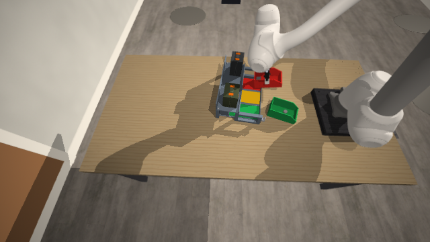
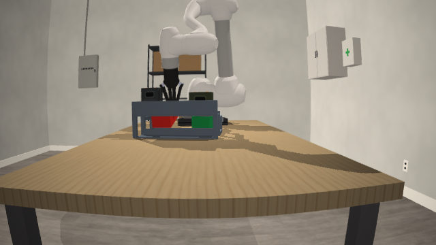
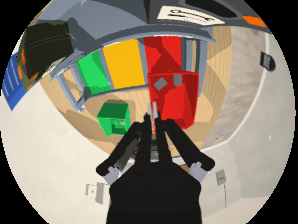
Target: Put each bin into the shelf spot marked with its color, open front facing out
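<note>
Two open-fronted plastic bins are in view: one red bin [image 1: 271, 78] and one green bin [image 1: 283, 109]. One grey metal shelf [image 1: 220, 97] stands on the wooden table [image 1: 161, 141]. The shelf's lower board carries three coloured marks: one red mark [image 1: 248, 83], one yellow mark [image 1: 250, 97] and one green mark [image 1: 248, 109]. Two dark boxes with orange spots sit on its top: one black box [image 1: 236, 64] and one olive box [image 1: 231, 95]. The red bin holds two grey parts [image 3: 169, 80]; the green bin holds one grey part [image 1: 285, 111].
</note>
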Robot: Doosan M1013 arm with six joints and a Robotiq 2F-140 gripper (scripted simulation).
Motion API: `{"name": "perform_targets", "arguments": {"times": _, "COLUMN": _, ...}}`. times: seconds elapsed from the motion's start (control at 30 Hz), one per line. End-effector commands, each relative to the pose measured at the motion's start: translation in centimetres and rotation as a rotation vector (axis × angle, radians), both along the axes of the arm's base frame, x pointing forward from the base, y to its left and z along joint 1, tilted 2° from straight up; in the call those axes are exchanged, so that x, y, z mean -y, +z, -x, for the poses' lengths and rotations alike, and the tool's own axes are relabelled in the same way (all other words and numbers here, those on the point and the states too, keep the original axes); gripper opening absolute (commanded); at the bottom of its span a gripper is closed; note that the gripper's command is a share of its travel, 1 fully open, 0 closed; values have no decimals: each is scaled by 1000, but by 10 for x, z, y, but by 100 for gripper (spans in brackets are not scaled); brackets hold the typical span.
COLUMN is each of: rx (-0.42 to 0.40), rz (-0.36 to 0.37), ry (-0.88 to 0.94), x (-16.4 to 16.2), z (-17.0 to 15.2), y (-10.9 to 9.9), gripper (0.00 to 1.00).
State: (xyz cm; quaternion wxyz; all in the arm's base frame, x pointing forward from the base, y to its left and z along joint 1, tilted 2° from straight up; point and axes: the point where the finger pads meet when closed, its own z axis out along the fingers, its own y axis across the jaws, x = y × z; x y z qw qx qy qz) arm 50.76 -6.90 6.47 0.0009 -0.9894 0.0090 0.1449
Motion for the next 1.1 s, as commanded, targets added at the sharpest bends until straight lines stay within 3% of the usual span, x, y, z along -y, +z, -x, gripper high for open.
{"name": "perform_targets", "arguments": {"times": 0.0, "rx": 0, "rz": 0, "ry": 0, "x": 0, "z": -2, "y": 0, "gripper": 10}}
{"name": "perform_targets", "arguments": {"times": 1.07, "rx": 0, "rz": 0, "ry": 0, "x": 0, "z": -23, "y": -1, "gripper": 10}}
